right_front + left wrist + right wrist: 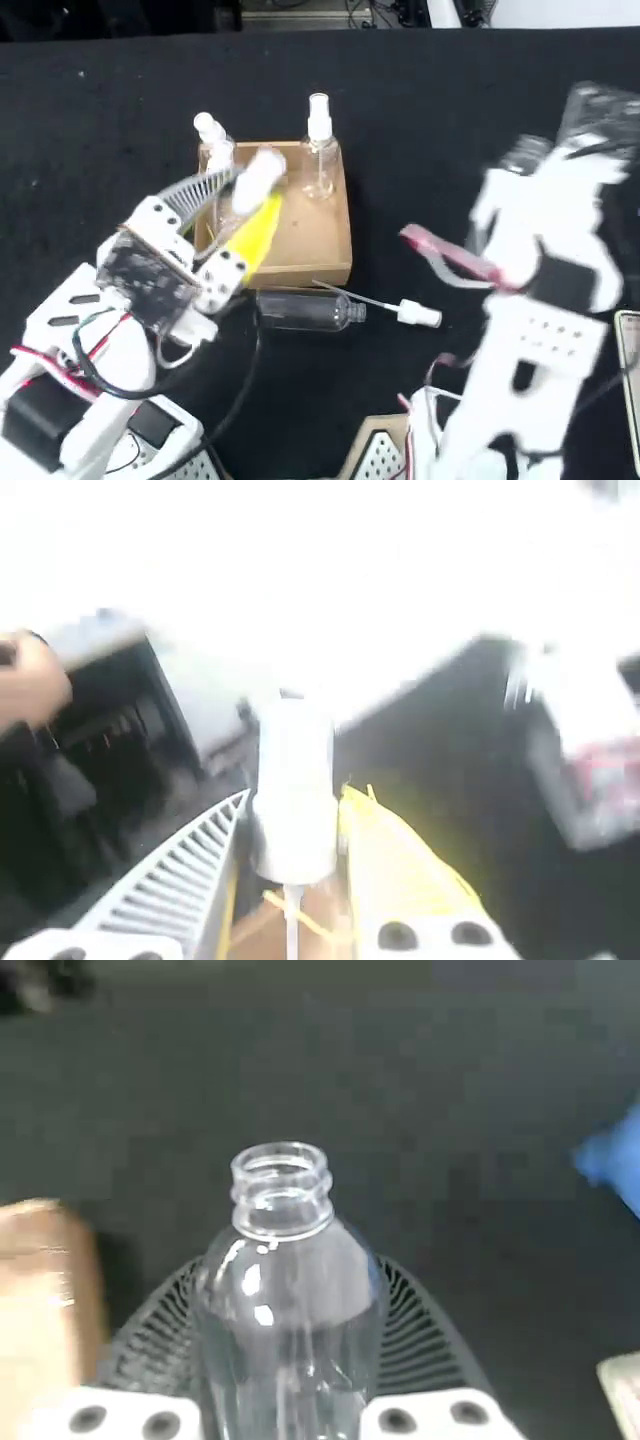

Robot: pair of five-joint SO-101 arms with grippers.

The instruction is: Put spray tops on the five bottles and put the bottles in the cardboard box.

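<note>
The cardboard box [300,250] lies at the table's middle. Three clear bottles with spray tops stand in it, two at the left [214,145] and one at the back right [320,152]. Over the box, my left gripper [250,188] [295,815] is shut on a white spray top [258,176] [295,790], whose thin tube [291,925] hangs below. My right gripper [295,1275] [515,176], right of the box, is shut on an uncapped clear bottle [285,1270]. Another uncapped bottle [305,312] lies in front of the box, with a loose spray top [415,314] beside it.
The black table [450,130] stretches behind and to the right of the box. The box's corner [40,1300] shows beside the held bottle in the right wrist view. The bases of both arms stand along the front edge.
</note>
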